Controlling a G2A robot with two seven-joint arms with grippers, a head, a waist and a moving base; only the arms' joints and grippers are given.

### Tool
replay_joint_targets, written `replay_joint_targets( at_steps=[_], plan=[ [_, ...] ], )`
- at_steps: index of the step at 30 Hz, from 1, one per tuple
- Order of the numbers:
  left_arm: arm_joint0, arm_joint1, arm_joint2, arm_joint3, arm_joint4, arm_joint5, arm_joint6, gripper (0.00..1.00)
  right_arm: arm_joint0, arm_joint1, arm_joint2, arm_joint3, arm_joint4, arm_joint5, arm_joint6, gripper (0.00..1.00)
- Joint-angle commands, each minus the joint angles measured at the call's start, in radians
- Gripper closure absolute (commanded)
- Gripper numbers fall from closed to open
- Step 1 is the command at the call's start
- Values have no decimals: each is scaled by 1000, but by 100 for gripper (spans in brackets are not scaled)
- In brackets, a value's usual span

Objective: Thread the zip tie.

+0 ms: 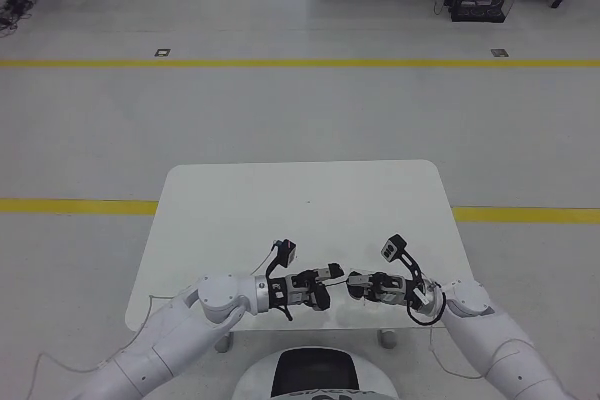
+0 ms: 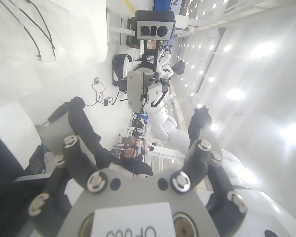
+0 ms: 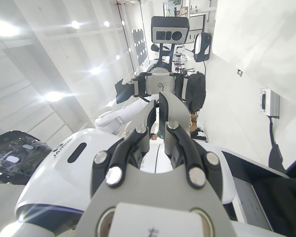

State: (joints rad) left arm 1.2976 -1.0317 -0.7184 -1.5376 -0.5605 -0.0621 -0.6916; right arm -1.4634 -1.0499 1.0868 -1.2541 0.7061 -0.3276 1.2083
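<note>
Centrally, zip tie (image 2: 135, 149) runs as a thin strand from the right gripper's (image 3: 158, 102) pinching fingers into the gap between the left gripper's (image 2: 138, 107) spread fingers, above the table's (image 1: 300, 200) near edge; white printed label (image 2: 130, 218) on each wrist.

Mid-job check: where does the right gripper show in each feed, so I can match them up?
Top view: right gripper over the near part of the table, tip toward the left gripper.
Left wrist view: mid-picture, farther off, seen head-on, between the left gripper's open fingers.
Right wrist view: its own, fingers close together.
Shared landmark: the open left gripper, facing it.
</note>
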Motion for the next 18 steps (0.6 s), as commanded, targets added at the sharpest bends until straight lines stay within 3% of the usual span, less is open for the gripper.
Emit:
replay_joint_targets(
  at_steps=[1,18],
  plan=[
    [1,0,-1,1,-2,-1,-4,0,-1,0,1,0,-1,0,1,100],
    [-2,-5,2,14,-17,-9,-32,0,-10,-1,12,-12,3,-9,17,100]
  ],
)
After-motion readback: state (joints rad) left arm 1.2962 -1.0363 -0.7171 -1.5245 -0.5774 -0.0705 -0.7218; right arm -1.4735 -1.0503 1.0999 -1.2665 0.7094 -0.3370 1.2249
